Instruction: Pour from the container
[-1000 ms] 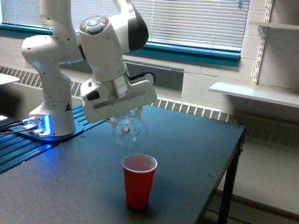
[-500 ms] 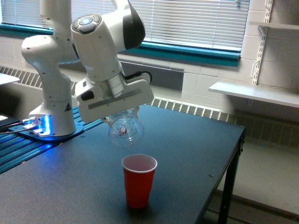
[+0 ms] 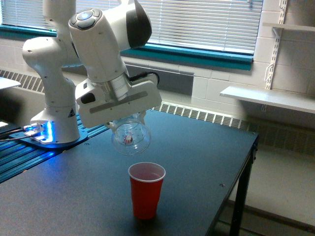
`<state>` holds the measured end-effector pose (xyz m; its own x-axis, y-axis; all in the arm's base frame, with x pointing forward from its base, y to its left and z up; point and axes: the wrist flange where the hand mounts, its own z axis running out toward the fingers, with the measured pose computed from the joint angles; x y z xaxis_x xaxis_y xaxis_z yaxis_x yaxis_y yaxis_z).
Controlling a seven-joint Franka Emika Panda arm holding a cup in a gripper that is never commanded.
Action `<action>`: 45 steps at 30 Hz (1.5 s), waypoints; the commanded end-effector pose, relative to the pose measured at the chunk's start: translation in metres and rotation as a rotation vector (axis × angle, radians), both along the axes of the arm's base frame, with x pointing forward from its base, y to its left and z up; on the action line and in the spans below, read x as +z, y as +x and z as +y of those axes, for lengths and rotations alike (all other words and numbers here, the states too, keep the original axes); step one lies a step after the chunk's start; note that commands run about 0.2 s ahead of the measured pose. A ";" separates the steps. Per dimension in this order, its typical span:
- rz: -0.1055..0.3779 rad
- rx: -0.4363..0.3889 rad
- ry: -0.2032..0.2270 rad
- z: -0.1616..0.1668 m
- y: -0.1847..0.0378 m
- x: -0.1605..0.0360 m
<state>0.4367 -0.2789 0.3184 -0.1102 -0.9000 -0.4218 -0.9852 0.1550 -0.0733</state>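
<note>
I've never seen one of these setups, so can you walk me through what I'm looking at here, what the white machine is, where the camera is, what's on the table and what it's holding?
The big white machine is a robot arm, bolted to a base with blue lights at the exterior view's left. The picture comes from one camera standing off the arm, looking across a dark table. At the arm's end is its hand, which holds a clear rounded container in the air; small reddish and whitish pieces show through it. The fingers are mostly hidden behind the hand's body. On the table stands a red cup, upright and open, white inside. The container hangs above it and a little toward the exterior view's left, not touching it.
</note>
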 end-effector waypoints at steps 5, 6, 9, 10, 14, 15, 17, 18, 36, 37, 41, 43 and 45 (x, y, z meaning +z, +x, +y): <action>0.025 -0.015 0.083 0.008 0.016 -0.016; 0.030 -0.018 0.086 0.008 0.016 -0.018; 0.041 -0.025 0.085 0.005 0.015 -0.018; 0.043 -0.028 0.082 0.003 0.015 -0.018; 0.042 -0.033 0.079 -0.002 0.014 -0.016; 0.042 -0.035 0.080 -0.003 0.013 -0.015; 0.045 -0.040 0.078 -0.004 0.012 -0.015; 0.044 -0.043 0.079 -0.004 0.011 -0.015; -0.027 0.028 -0.025 0.011 0.025 0.014; -0.030 0.034 -0.030 0.013 0.025 0.017; -0.044 0.048 -0.051 0.023 0.023 0.027; -0.048 0.055 -0.069 0.028 0.022 0.034; -0.050 0.043 -0.077 0.034 0.019 0.038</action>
